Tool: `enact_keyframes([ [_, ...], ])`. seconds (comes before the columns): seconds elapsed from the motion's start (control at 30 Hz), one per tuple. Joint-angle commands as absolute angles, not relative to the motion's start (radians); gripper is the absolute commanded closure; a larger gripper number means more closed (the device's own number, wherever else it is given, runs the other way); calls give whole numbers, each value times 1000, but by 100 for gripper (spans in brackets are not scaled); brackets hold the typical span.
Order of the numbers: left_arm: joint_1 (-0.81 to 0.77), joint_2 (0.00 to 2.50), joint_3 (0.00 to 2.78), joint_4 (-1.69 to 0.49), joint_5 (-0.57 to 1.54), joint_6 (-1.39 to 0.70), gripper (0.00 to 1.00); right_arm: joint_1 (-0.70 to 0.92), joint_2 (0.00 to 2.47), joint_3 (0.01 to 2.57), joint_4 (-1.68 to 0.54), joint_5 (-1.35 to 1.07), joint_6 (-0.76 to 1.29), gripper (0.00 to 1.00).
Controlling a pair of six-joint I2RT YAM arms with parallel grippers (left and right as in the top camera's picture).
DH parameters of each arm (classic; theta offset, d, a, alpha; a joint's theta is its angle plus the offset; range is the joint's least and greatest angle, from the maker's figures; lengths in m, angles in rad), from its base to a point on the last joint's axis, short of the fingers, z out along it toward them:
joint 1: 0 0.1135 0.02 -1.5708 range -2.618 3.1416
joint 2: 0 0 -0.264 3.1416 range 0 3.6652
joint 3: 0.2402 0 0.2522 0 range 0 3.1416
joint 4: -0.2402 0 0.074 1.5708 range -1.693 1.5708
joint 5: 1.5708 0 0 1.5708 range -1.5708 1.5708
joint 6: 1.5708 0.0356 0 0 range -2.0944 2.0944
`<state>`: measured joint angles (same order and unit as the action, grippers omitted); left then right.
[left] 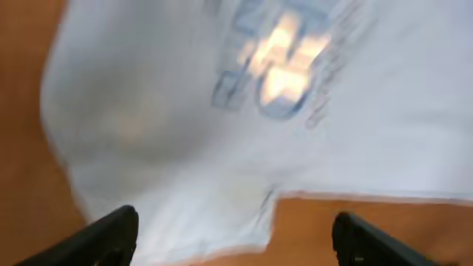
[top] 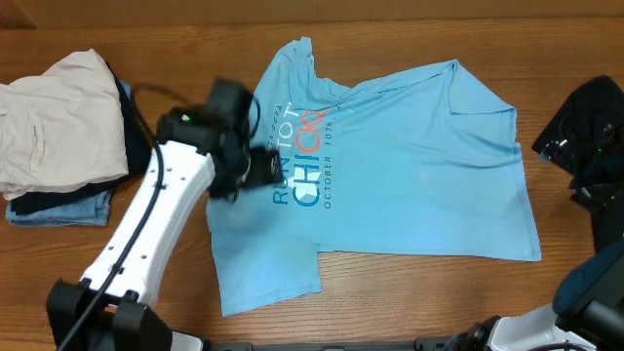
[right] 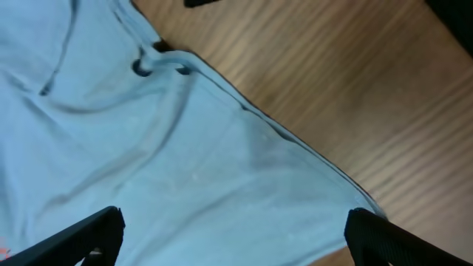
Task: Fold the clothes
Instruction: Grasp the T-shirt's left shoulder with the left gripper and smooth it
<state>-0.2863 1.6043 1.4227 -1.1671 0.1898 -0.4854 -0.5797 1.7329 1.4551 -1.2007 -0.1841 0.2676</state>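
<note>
Left gripper (left: 235,222), jaws spread and empty, hangs over the sky-blue T-shirt (top: 409,166) at 9 o'clock. Right gripper (right: 235,218), jaws likewise spread, hangs over its 3 o'clock edge.

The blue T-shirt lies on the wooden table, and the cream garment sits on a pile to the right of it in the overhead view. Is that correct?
Not quite. The overhead view shows the cream garment on its pile to the left of the blue T-shirt, not the right. The T-shirt does lie on the wooden table.
</note>
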Motion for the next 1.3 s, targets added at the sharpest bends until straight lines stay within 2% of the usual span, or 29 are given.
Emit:
enact_keyframes([
  [0.0, -289, 1589, 1475, -886, 102, -410, 21, -576, 1728, 1483, -1193, -263, 261, 0],
  [0.03, -289, 1595, 1475, -804, 59, -410, 27, -576, 1728, 1483, -1193, -263, 261, 0],
  [0.1, -289, 1611, 1474, -684, 10, -398, 46, -576, 1728, 1483, -1190, -264, 261, 0],
  [0.13, -289, 1634, 1474, -602, -1, -374, 65, -576, 1728, 1483, -1185, -263, 261, 0],
  [0.17, -289, 1650, 1474, -562, -1, -358, 75, -576, 1728, 1483, -1183, -264, 261, 0],
  [0.23, -289, 1702, 1474, -484, -1, -319, 86, -576, 1728, 1483, -1181, -264, 261, 0],
  [0.33, -289, 1816, 1475, -355, 0, -280, 96, -576, 1728, 1483, -1178, -263, 261, 0],
  [0.53, -287, 2043, 1475, -193, -3, -238, 96, -576, 1728, 1483, -1178, -264, 261, 0],
  [0.83, -235, 2231, 1475, -117, -4, -239, 96, -576, 1728, 1483, -1179, -263, 261, 0],
  [1.07, -163, 2253, 1475, -220, 0, -251, 96, -576, 1728, 1483, -1179, -264, 261, 0],
  [1.27, -163, 2249, 1475, -373, -1, -263, 96, -576, 1728, 1483, -1179, -264, 261, 0],
])
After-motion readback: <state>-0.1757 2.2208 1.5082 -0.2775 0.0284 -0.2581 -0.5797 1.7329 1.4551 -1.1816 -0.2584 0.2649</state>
